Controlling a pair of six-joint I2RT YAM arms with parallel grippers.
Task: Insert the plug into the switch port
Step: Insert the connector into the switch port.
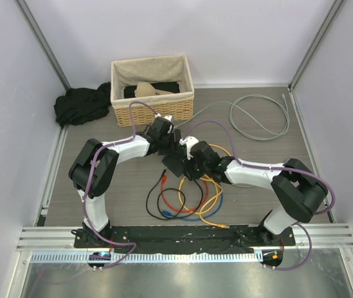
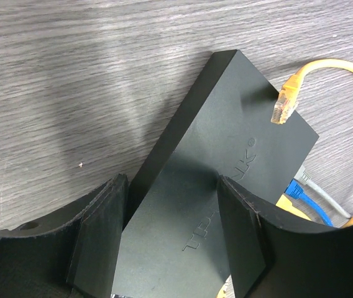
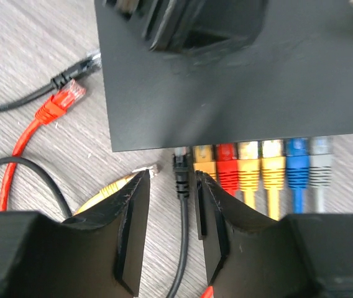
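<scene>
Evidently the left hand (image 2: 170, 180) clamps the flat dark-grey switch box (image 2: 226, 118) steady, while the right hand (image 3: 171, 175) stands parted around the seemingly seated black plug (image 3: 181, 166).

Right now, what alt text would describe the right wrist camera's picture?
A black plug sits at the edge of the switch, between the fingers of the open right gripper, beside six plugged-in cables; a loose red plug lies left.
</scene>
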